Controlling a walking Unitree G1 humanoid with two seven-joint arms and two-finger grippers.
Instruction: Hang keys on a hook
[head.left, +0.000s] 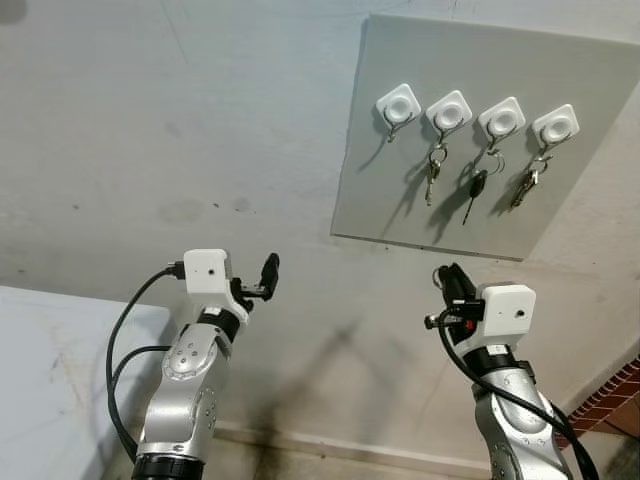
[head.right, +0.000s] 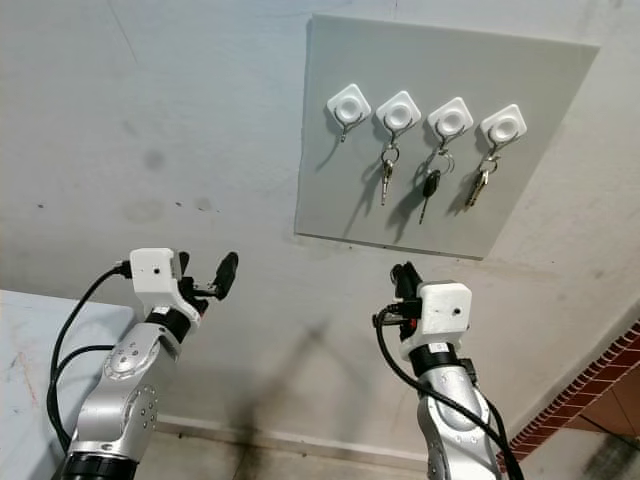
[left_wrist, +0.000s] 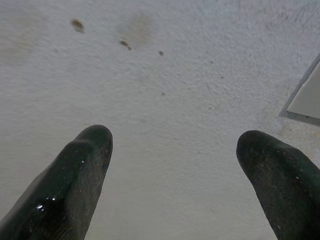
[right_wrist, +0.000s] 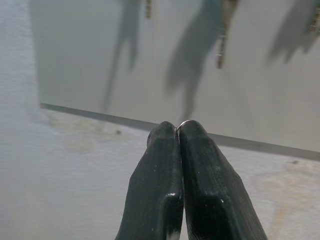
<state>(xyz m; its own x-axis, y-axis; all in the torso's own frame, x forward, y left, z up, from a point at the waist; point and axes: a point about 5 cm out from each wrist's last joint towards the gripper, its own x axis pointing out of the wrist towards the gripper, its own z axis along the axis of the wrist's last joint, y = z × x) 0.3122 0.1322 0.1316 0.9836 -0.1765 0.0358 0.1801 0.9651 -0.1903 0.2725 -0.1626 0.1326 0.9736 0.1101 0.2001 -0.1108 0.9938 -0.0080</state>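
1. Rough grey plaster wall (head.left: 200, 130) takes up most of the head views, marked with a few dark spots; a pale desk (head.left: 50, 380) corner shows at the lower left and a strip of red brick (head.left: 610, 400) at the lower right.
2. Mounted on the wall is a flat light-grey square board (head.left: 400, 215) carrying a row of four white square hooks (head.left: 398, 105).
3. The leftmost hook is bare. The other three each hold something: a small metal key bunch (head.left: 433, 172) on the second, a black-headed key (head.left: 475, 190) on the third, and another metal key bunch (head.left: 527, 182) on the fourth.
4. The right gripper (head.left: 446, 278) is raised below the board's lower edge, well apart from the hooks. Its black fingers (right_wrist: 165, 170) are pressed together, with a thin silver ring (right_wrist: 183, 123) pinched at their tips.
5. The left gripper (head.left: 268, 272) is raised to the left of the board, facing bare wall. Its fingers (left_wrist: 75, 175) are spread wide with nothing between them.
6. Nothing stands between the right gripper and the board.
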